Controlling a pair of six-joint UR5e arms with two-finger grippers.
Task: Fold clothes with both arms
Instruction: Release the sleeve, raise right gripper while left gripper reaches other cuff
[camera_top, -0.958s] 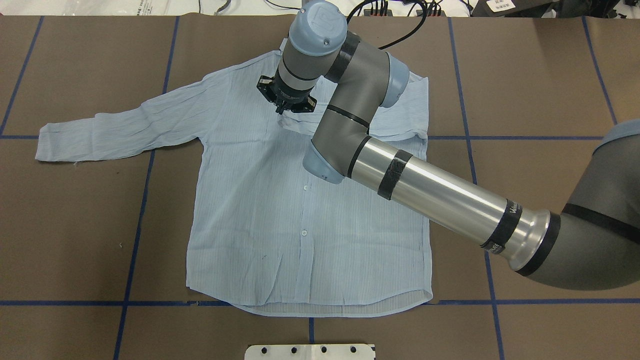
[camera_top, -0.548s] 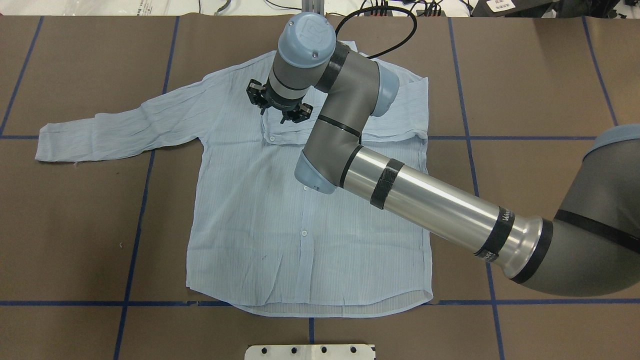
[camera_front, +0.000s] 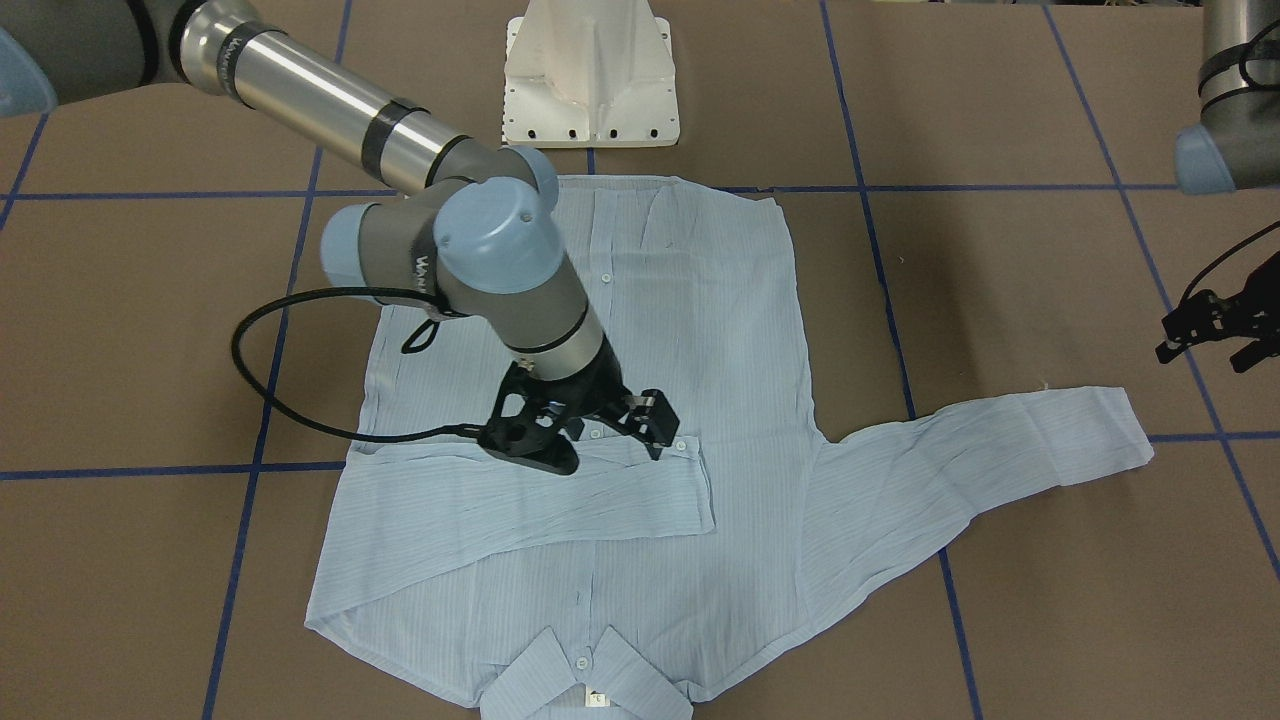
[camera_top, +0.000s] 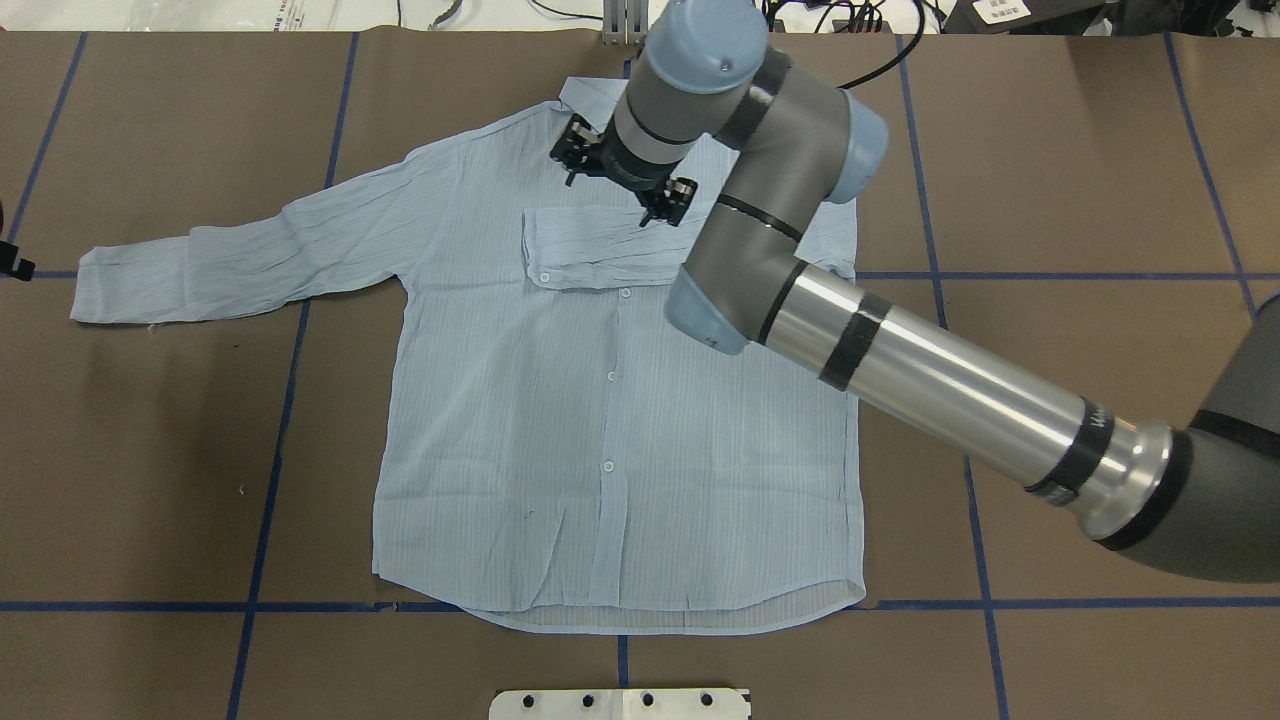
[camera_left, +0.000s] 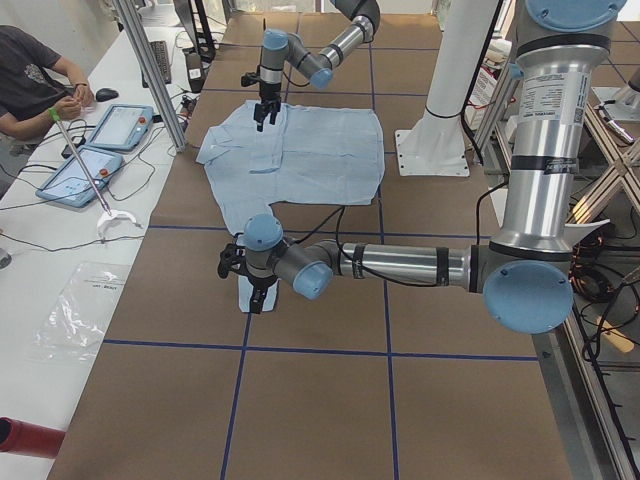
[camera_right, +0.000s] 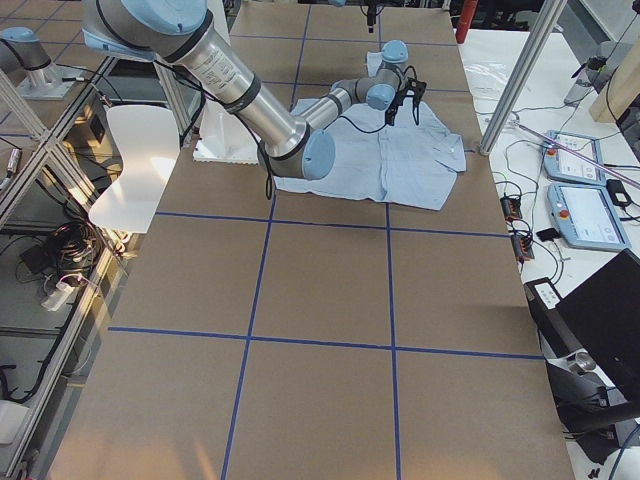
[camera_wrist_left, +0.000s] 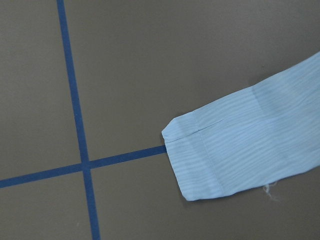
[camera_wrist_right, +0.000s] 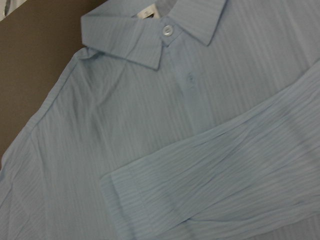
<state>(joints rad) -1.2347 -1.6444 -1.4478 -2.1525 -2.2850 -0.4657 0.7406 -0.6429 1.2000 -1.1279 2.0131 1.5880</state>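
The shirt (camera_top: 520, 420) is thin, matt cloth, crinkled on the sleeves. The desk (camera_top: 1080, 160) has a matt brown paper-like cover. The right arm (camera_top: 940, 385) shows glossy metal tubing and smooth pale blue caps.

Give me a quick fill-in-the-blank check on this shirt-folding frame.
1. The right pincer above the shirt is ____.
2. One sleeve lies folded across the shirt's ____.
3. The left pincer hovers by the ____ of the outstretched sleeve.
Missing words: open; chest; cuff.
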